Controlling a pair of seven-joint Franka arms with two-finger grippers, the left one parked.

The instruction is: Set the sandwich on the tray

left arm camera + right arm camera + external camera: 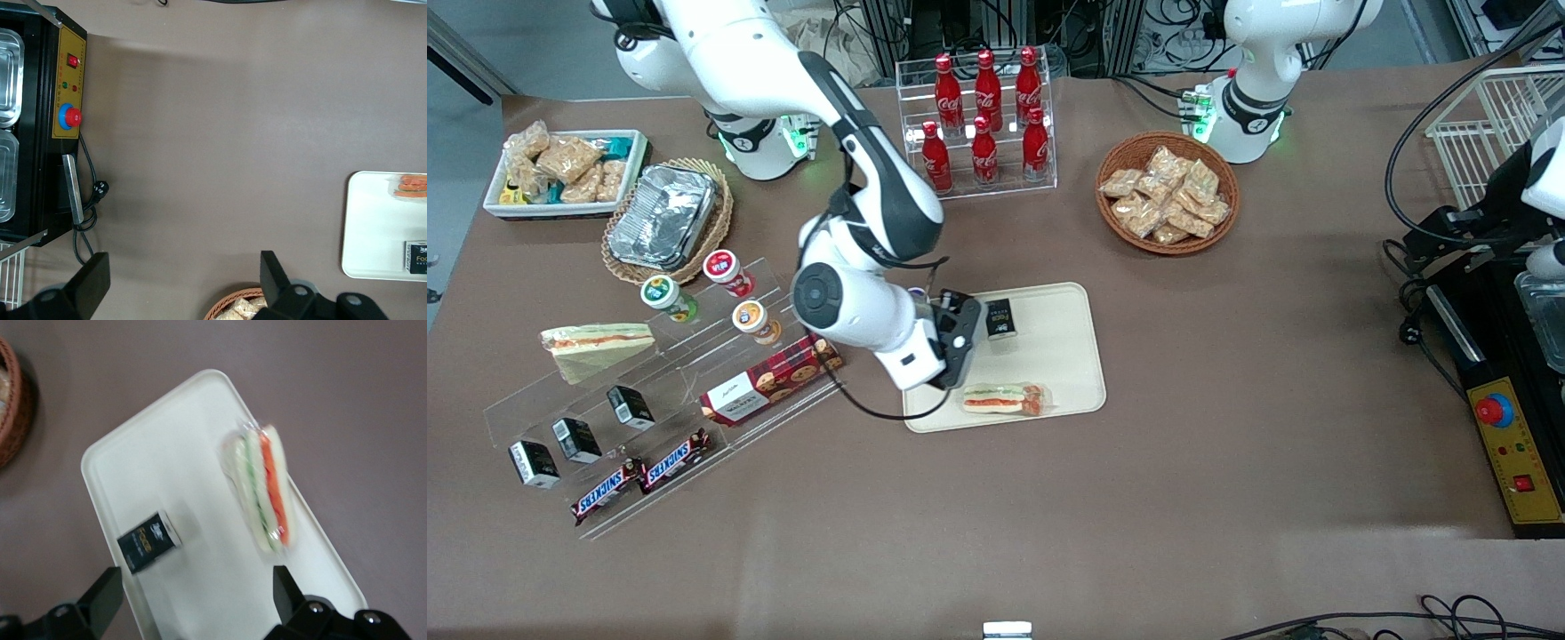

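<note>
Sandwich (1003, 399) down on tray (1063, 356), tool (953, 342) above, wide open, empty.
Arm covers the tray end toward the working arm; sandwich hugs the rim nearest front camera, small black packet (1001, 318) near the opposite rim, bare tray between.

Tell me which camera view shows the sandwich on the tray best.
The right wrist view: the sandwich shows close up, lying whole on the tray beneath the open gripper. The front view shows it small beside the gripper. The left wrist view catches only its cut-off end.
</note>
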